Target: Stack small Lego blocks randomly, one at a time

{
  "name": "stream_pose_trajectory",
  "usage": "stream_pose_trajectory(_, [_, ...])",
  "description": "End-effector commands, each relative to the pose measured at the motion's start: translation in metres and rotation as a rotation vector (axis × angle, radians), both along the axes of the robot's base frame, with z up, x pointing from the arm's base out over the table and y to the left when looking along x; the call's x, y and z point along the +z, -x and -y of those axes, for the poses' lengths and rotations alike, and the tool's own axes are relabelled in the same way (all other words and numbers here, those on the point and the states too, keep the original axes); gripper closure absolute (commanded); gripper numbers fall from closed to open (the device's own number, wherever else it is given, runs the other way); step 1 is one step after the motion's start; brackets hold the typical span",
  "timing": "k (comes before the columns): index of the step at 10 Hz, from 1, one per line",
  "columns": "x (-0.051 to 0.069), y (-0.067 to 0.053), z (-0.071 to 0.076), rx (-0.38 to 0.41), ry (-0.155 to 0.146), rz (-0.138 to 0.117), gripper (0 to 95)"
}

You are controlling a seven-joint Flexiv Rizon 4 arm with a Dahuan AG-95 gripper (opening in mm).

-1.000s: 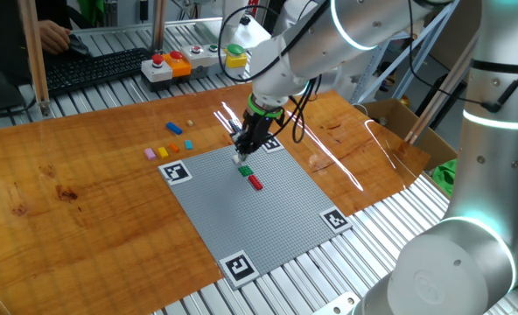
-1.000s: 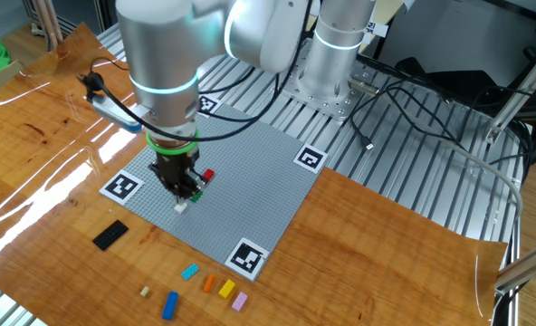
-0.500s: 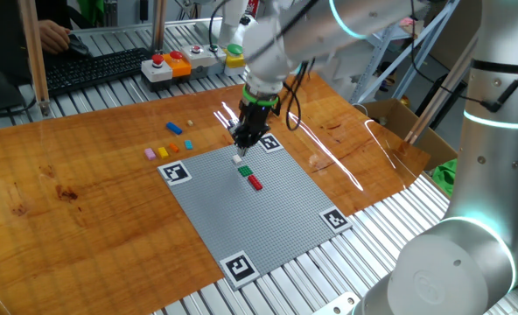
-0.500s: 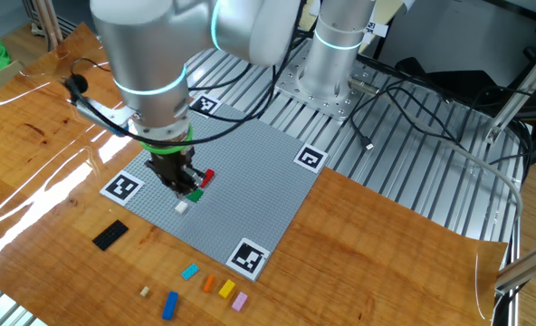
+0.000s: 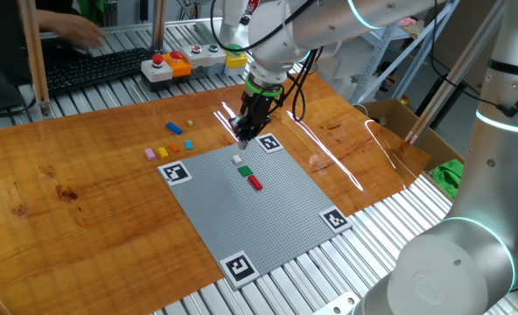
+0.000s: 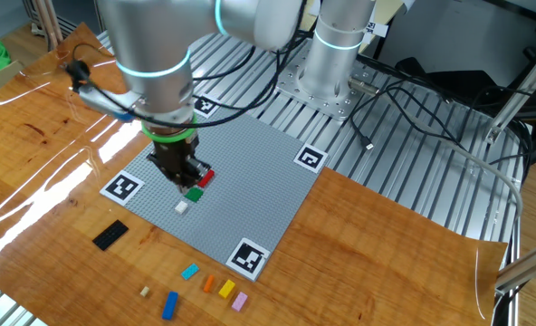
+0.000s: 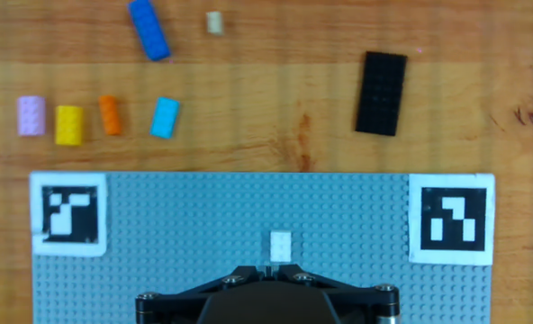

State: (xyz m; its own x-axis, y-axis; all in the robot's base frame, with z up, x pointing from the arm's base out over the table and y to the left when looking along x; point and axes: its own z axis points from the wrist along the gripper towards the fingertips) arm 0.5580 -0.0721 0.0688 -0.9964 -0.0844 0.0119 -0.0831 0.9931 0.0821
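The gripper (image 5: 244, 137) hangs above the grey baseplate (image 5: 250, 206) on the desk (image 5: 66, 175), its fingers drawn close together with nothing between them; whether they are fully clenched cannot be told. In the hand view the whitish block (image 7: 281, 245) sits alone on the studs just beyond the fingertips, at 12 o'clock from them and apart from them. In one fixed view the green block (image 5: 245, 171) and the red block (image 5: 255, 182) lie on the plate at about 5 o'clock from the whitish block, near each other. Off the plate, on the bare wood, the hand view shows a row of pink block (image 7: 31, 116), yellow block (image 7: 68, 124), orange block (image 7: 111, 115) and cyan block (image 7: 165, 117), with the blue block (image 7: 149, 29) at 12 o'clock from them, a small beige piece (image 7: 214, 22) beside it, and a black plate (image 7: 381, 80) at 3 o'clock.
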Motion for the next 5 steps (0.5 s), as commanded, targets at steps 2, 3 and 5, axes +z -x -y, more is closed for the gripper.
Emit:
stream_pose_trajectory(2, [0.0054,-0.0013,-0.0049,0.045,0.018,-0.002,95.0])
stream_pose_trajectory(3, [0.0055,-0.0013,-0.005,0.054,0.018,-0.004,95.0])
stream_pose_trajectory(5, [0.0055,-0.0013,-0.005,0.057,0.019,-0.006,95.0])
